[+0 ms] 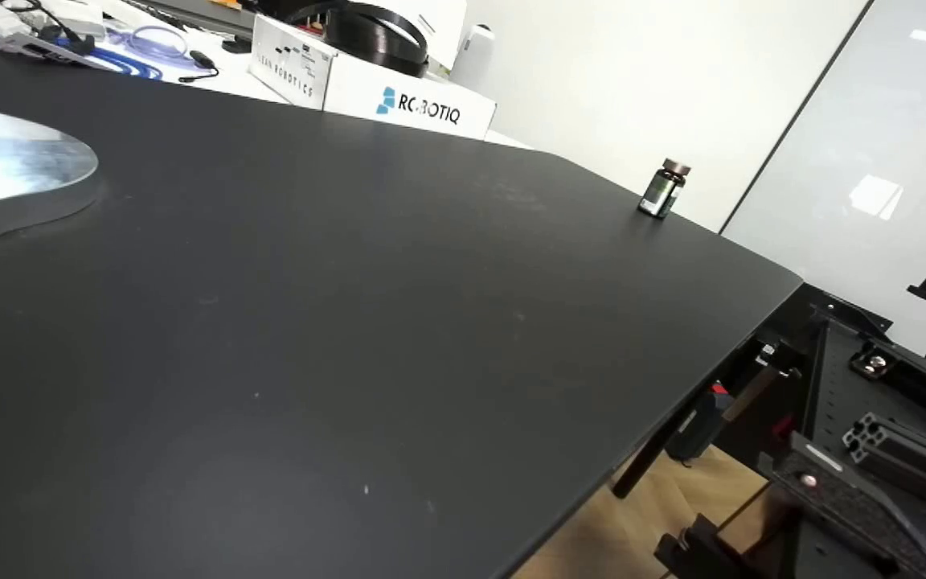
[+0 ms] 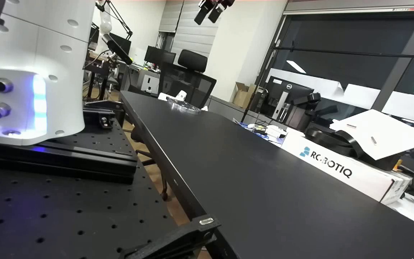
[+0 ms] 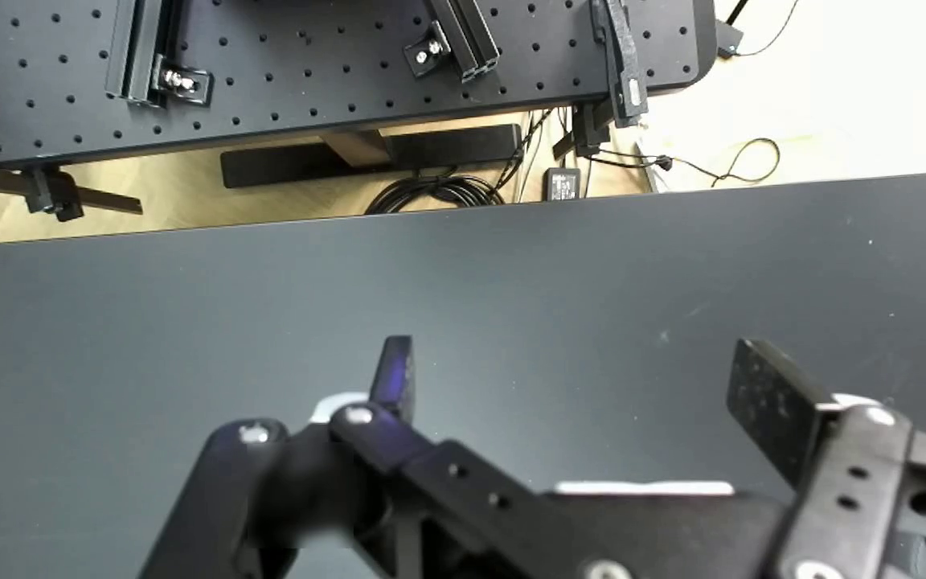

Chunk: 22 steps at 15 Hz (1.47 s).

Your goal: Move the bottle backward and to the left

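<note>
In an exterior view, a shiny slab [image 1: 21, 161] with a curvy edge sits on the black table [image 1: 350, 322] at the left. Next come some blue cables [image 1: 121, 64] behind the table. Then there is a white Robotiq box [image 1: 411, 100] with a round black thing [image 1: 374, 40] on top. Farther right, the bottle [image 1: 662, 191] stands up on the black table, near the edge by the white wall [image 1: 632, 72]. It is small and dark, with a brown cap and a label.

In the wrist view, the gripper [image 3: 583, 386] hangs over the black table, and its two fingers [image 3: 768, 406] are spread wide apart, with the table showing between them.

In an exterior view, the white robot base [image 2: 41, 54] is at the left, with a blue light [image 2: 40, 104] glowing on it. It sits on black metal bars [image 2: 95, 165]. To its right is a black desk chair [image 2: 187, 77], then the gripper up at the top, and then a Dell monitor [image 2: 293, 93]. Last is the white Robotiq box.
</note>
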Each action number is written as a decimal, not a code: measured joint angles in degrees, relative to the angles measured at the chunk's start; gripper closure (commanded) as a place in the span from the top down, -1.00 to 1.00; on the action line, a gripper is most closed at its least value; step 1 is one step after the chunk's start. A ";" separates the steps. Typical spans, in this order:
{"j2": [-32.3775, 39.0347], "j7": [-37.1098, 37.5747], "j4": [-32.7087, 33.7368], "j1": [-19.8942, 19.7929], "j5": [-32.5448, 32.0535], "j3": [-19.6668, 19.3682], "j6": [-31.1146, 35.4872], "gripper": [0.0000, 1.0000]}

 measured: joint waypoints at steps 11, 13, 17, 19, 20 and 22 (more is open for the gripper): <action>1.30 -8.34 2.98 -11.47 -14.46 -10.64 8.54 1.00; 3.14 -9.56 6.03 -14.53 -14.48 -14.79 12.11 1.00; 8.45 -10.16 15.48 -18.49 -10.45 -22.19 13.89 1.00; 11.63 -9.96 20.70 -19.59 -6.57 -24.94 13.72 1.00; 13.48 -9.65 23.37 -20.08 -4.70 -26.08 13.59 1.00; 17.49 -8.55 28.46 -20.97 -0.94 -27.97 13.61 1.00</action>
